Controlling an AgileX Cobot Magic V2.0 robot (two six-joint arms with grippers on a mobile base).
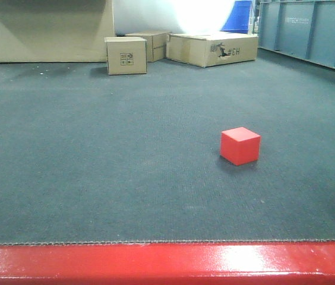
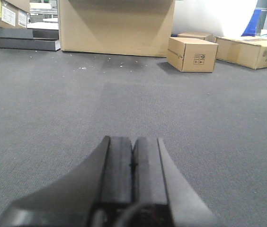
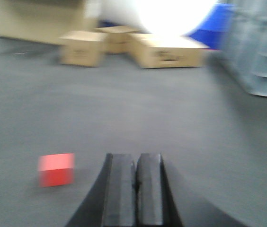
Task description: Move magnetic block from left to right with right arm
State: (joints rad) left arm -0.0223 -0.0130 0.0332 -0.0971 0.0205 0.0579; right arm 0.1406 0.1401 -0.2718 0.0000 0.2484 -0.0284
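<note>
Block [image 1: 240, 145] of bright red sits free on dark carpet [image 1: 96, 178], well in front of the cardboard boxes [image 1: 126, 55]. Probably light and rigid; grip opposite flat faces. Right gripper [image 3: 136, 165] and left gripper [image 2: 132, 151] both pressed together, empty.

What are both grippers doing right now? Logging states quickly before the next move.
Left gripper: closed, empty.
Right gripper: closed, empty; the magnetic block sits apart on the carpet.

Dark grey carpet [image 1: 96, 166]; cardboard boxes [image 1: 212, 48]; blue-grey crate [image 1: 310, 29].
</note>
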